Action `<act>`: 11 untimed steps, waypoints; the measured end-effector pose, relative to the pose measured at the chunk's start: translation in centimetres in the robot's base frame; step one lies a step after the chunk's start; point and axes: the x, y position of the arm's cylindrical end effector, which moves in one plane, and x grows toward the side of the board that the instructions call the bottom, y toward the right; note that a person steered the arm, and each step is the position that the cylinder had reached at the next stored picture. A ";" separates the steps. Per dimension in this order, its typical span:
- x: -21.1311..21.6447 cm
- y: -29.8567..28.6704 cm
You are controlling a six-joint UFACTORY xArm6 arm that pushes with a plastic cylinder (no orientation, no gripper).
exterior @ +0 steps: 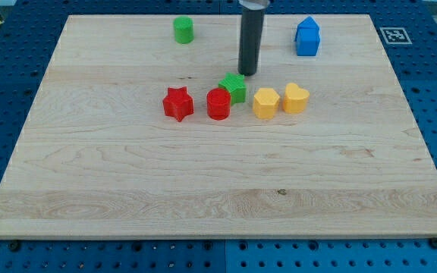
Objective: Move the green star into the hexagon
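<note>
My tip (247, 73) sits just behind the green star (234, 87) near the middle of the frame, so close that I cannot tell if they touch; it is a plain rod with nothing to open or close. The green star touches the red cylinder (218, 104), with a red star (178, 104) to its left and two yellow blocks (265, 102) (295, 98) to its right
</note>
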 end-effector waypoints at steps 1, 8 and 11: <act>0.0 -3.1; 2.3 -4.3; -13.5 -18.3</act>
